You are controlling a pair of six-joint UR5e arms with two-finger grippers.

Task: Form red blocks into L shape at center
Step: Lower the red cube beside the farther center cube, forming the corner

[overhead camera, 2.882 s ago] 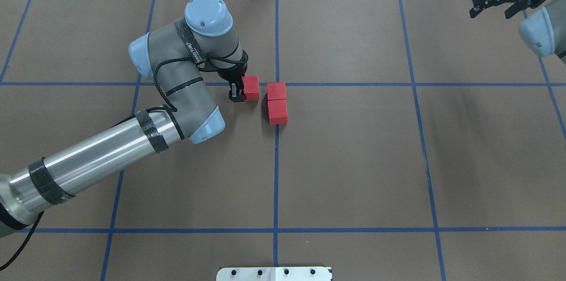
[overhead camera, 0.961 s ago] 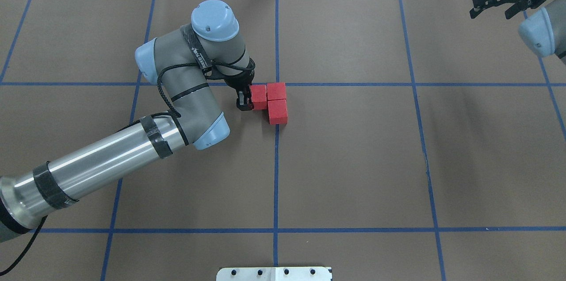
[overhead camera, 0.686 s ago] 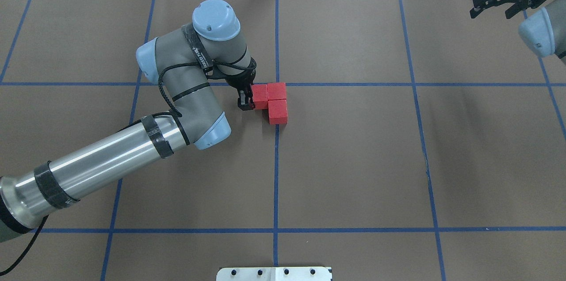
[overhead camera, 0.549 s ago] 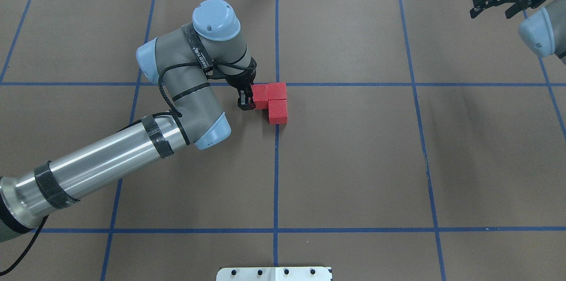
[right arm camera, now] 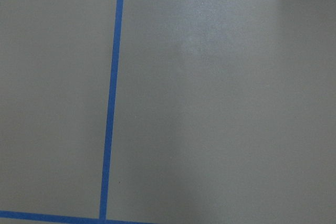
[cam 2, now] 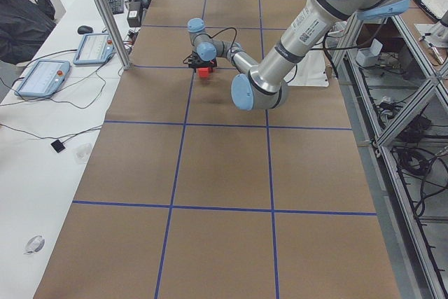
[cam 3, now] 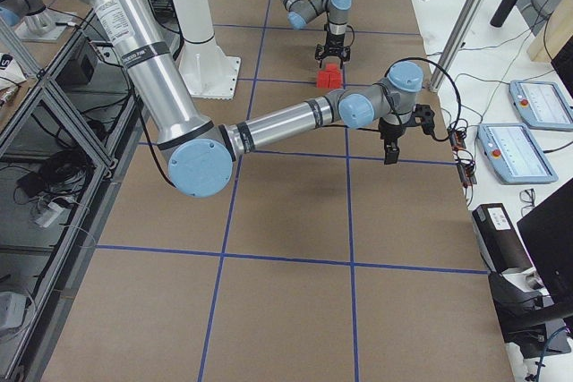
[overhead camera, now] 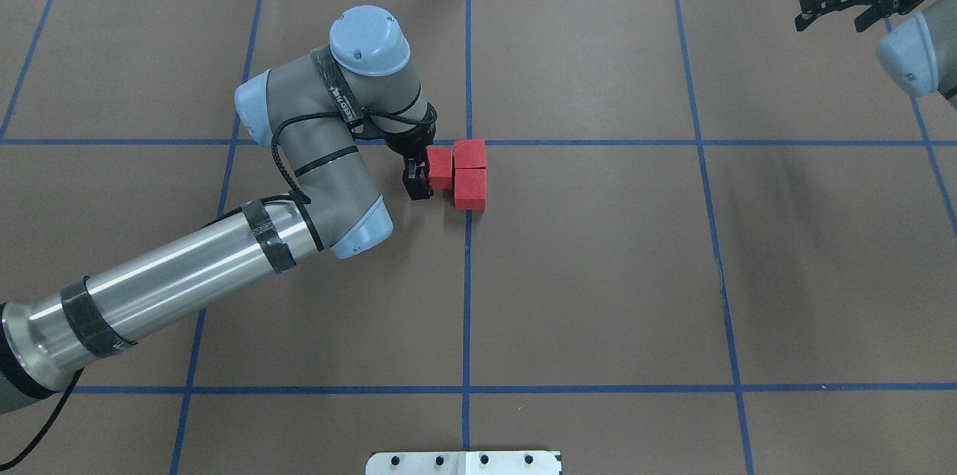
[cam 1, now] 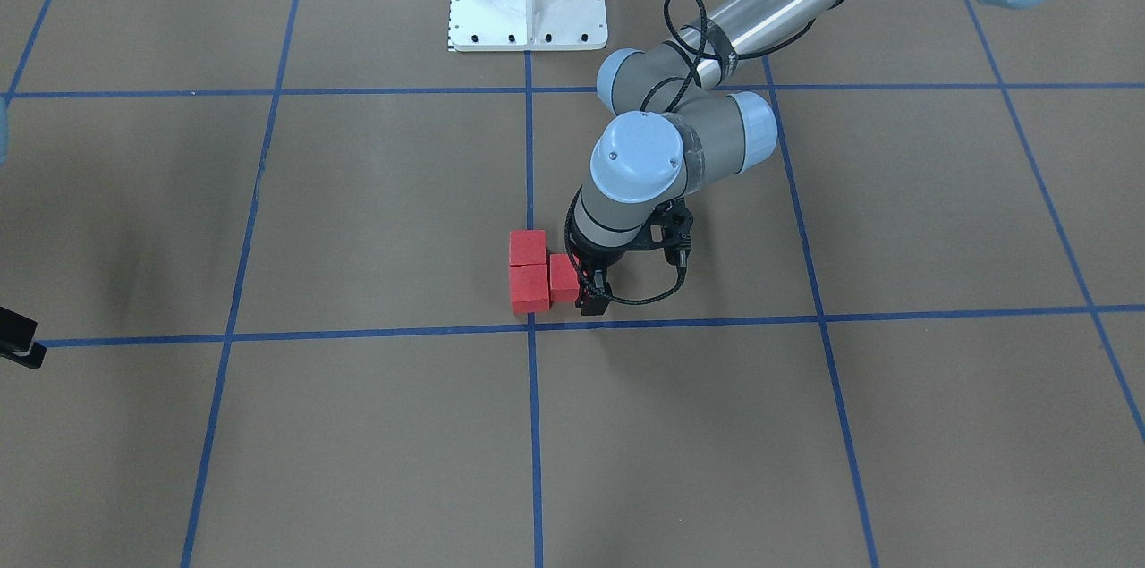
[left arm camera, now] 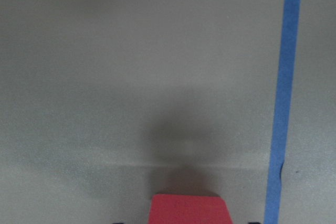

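Overhead exterior view: three small matte red cubes (overhead camera: 462,171) sit in an L at the blue tape crossing (overhead camera: 469,142); my left gripper (overhead camera: 423,174) has just released the third; my right gripper (overhead camera: 843,5) idles, spread.

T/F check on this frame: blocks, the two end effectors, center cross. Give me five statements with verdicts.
1. Three red blocks sit together by the center. True.
2. The blocks lie in one straight row. False: two line up along the tape and the third sits beside one of them, making an L.
3. The left end effector is at the third block. True.
4. The right end effector holds a block. False: it hangs far from the blocks with open, empty jaws.
5. One block is stacked on another. False: all three rest on the brown surface.
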